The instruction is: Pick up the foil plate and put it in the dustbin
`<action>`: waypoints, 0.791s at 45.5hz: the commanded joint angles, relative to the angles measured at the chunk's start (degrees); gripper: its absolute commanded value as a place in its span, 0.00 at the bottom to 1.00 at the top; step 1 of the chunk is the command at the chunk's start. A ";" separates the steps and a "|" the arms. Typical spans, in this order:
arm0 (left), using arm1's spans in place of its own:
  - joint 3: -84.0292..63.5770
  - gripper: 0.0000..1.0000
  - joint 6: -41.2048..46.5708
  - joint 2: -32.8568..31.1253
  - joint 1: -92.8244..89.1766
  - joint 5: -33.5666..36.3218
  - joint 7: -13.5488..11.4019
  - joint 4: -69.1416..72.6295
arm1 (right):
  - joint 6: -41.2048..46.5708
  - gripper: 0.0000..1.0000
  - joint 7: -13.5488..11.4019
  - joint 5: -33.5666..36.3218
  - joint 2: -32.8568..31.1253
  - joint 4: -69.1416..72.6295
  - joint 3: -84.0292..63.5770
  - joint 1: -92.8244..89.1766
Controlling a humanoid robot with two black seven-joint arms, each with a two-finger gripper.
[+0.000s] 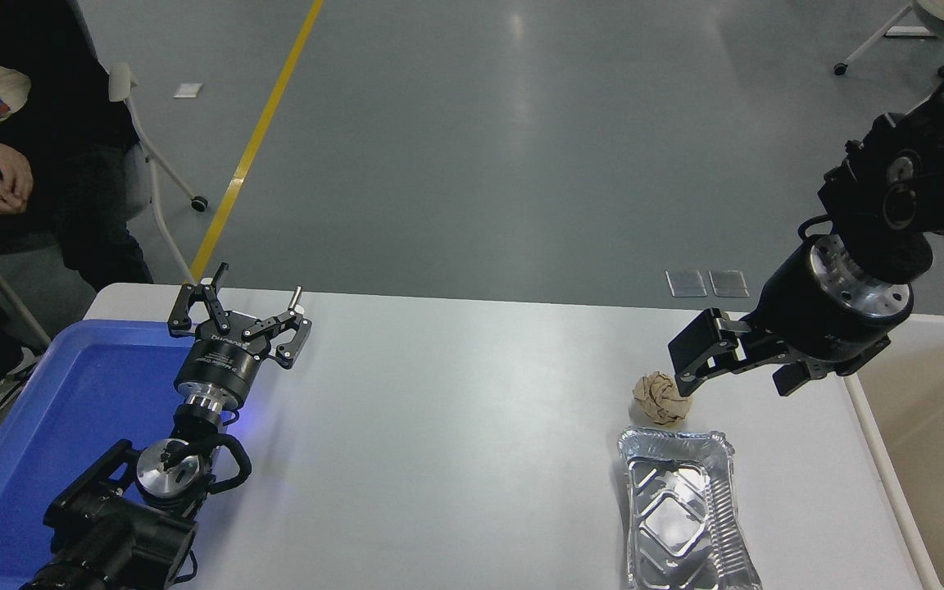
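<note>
While the right gripper (697,360) hung above the table (456,410) near its right side, its fingers were wide apart and held nothing, though their dark shapes overlapped and the gap was hard to read. Just below and beside it lay one small crumpled brown paper ball (661,397), resting on the table between the gripper and the foil plate (681,508). That paper ball sat just beyond the plate's far rim, near enough that it stood in the path between claw and plate. One foil plate lay on the table at the lower right, right side up with its embossed bottom showing; its near end was cut off by the picture's lower edge. One dustbin (931,442) stood just off the table's right edge, beige with a pale rim, and only its left portion showed, the remainder running out of view to the right and below. One blue tray (54,410) lay at the table's left end, partly covered by the left arm. The left gripper (247,311) was parked over the tray's far right corner with its fingers spread wide and holding nothing. One person sat at the far left, clasped hands (3,180) resting in the lap, the upper body cut off by the frame. Behind, one white chair (152,156) stood beside a yellow floor line (255,143).
</note>
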 commanded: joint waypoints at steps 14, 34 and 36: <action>-0.26 0.99 0.00 -0.04 0.00 -0.16 0.01 0.00 | -0.09 1.00 -0.04 0.08 -0.15 -0.04 0.09 -0.37; -0.18 0.99 0.00 -0.04 0.00 -0.08 0.01 0.00 | -9.48 1.00 0.05 -7.12 -2.69 -1.01 0.27 -11.09; -0.18 0.99 -0.09 -0.04 0.00 -0.08 0.01 0.00 | -11.33 1.00 0.05 -8.43 -3.40 -1.10 0.27 -12.76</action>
